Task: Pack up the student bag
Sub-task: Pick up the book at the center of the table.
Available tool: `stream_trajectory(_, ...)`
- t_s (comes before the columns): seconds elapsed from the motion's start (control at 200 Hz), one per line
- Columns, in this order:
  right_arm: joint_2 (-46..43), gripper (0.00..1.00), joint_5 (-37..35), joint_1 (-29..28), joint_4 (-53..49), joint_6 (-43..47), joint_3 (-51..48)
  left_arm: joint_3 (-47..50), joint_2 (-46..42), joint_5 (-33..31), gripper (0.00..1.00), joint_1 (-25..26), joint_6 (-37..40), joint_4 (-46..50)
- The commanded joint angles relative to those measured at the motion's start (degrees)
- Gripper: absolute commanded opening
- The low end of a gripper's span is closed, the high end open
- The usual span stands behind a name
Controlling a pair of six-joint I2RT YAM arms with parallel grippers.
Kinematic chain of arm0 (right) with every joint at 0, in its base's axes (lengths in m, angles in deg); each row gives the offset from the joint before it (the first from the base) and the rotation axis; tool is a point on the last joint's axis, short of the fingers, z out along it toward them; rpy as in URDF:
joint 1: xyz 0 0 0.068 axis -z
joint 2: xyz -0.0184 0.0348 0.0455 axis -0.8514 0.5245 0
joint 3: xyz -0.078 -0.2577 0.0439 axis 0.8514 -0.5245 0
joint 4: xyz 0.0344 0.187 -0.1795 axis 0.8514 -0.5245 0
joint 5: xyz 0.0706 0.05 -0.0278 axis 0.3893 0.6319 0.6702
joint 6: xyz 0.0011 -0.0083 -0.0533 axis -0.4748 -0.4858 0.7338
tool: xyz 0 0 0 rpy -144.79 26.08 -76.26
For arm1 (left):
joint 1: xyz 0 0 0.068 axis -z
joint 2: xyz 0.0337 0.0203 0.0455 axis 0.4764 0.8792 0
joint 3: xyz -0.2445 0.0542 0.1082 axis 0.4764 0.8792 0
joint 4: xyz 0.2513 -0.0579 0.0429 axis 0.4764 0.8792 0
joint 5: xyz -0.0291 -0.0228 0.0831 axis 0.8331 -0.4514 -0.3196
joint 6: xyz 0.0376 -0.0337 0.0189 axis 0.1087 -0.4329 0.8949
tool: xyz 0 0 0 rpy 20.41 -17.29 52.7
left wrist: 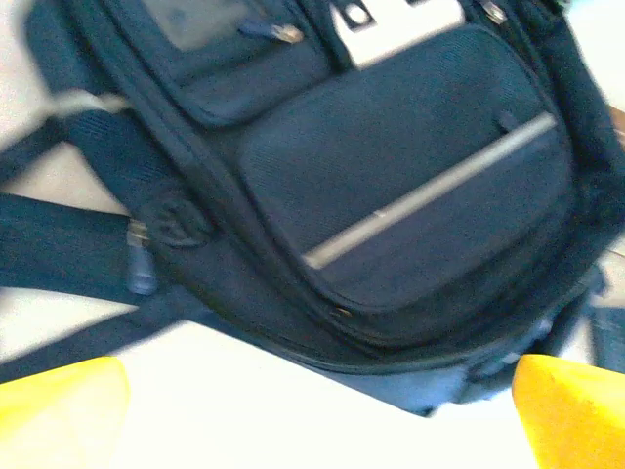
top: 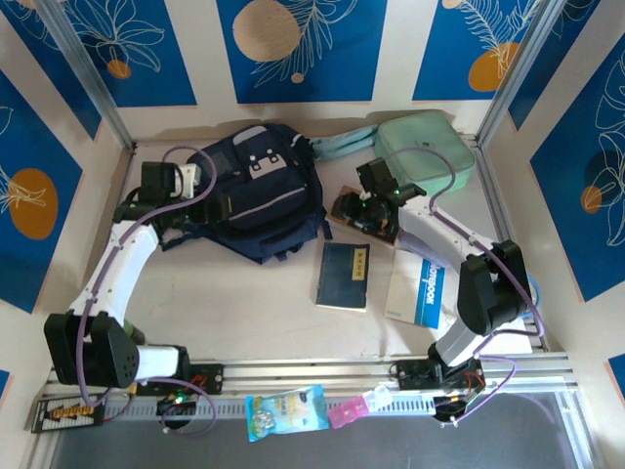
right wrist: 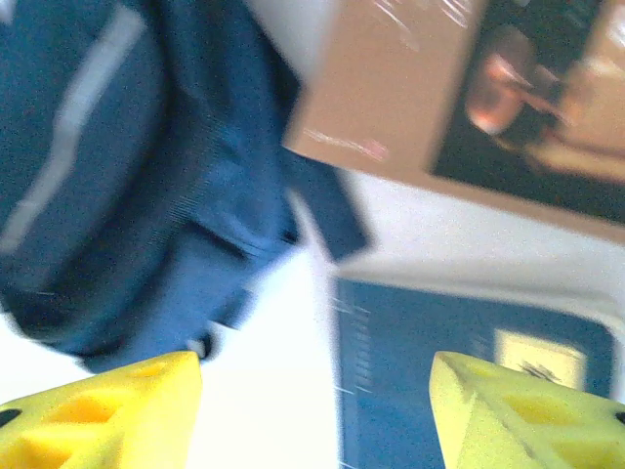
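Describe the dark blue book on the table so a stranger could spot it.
Find the large dark navy fabric backpack at the back left of the table. Just off its near right corner lies the flat dark blue book. Unlike the blue-striped white notebook to its right, its cover is solid dark blue with a small pale label.

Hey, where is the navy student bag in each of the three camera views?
Top external: student bag lies upper centre-left on the table.
Left wrist: student bag spans most of the frame, front pocket facing the camera.
Right wrist: student bag sits on the left side.
Shared landmark: the pale stripe on its front pocket.
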Motion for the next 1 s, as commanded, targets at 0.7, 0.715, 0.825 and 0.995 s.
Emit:
stream_trajectory(0.7,4.9,0.34,-2.3,1.5,-3.5,-0.4,-12.9,3.1,14.0,-3.9,0.99,36.9,-30.1,-15.0)
stream_trajectory(0.715,4.9,0.34,-1.6,1.7,-3.2,-0.3,-13.2,2.8,14.7,-4.1,0.99,37.5,-30.4,-14.9)
stream_trajectory(0.825,3.6,0.33,1.4,3.1,-0.3,-0.4,-16.2,0.4,19.5,-4.0,0.94,41.2,-32.9,-13.8)
stream_trajectory(0.995,1.2,0.3,2.0,4.5,1.9,0.2,-18.8,-4.3,26.2,-6.4,0.81,43.3,-34.9,-8.7)
